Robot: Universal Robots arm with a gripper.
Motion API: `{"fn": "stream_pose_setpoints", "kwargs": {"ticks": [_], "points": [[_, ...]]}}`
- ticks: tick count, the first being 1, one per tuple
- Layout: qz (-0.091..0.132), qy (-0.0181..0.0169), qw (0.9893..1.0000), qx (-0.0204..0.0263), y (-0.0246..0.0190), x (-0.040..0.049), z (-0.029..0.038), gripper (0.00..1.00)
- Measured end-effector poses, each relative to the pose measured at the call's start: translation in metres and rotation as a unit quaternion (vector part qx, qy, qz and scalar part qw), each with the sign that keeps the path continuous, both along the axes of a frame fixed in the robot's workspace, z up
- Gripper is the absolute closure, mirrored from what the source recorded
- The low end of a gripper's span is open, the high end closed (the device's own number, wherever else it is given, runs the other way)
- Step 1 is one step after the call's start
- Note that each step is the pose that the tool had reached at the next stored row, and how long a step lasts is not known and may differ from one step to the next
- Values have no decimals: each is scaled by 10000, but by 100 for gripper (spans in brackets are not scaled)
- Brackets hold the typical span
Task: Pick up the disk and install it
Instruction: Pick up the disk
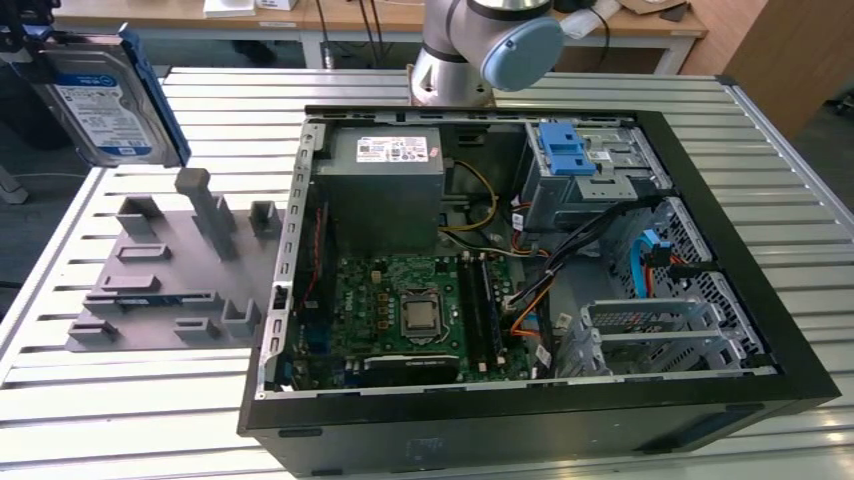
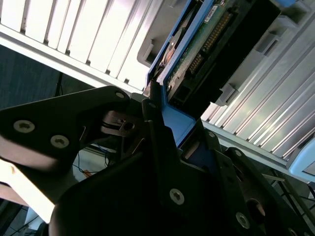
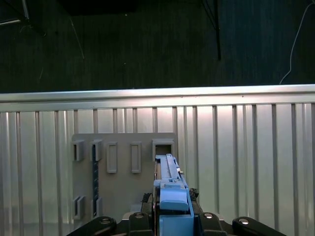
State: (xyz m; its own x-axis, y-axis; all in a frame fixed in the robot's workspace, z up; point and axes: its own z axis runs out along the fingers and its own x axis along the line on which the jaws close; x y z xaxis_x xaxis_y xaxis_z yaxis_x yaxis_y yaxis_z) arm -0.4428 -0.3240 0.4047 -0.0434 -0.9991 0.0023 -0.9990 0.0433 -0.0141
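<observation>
The gripper [image 2: 160,118] is clenching the disk [image 1: 100,100] by its blue carrier. The disk is hanging long-axis-down over the table's [image 1: 120,420] far corner at the exterior view's left, well apart from the drive cage [image 1: 587,165].

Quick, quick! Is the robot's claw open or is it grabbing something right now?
Gripper: shut on the disk, clamped on its blue carrier and holding it up in the air.
</observation>
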Motion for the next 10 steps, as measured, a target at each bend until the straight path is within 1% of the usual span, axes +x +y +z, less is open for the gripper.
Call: {"fn": "stream_pose_setpoints", "kwargs": {"ticks": [10], "points": [[0, 0, 10000, 0, 0, 0, 58, 64]]}}
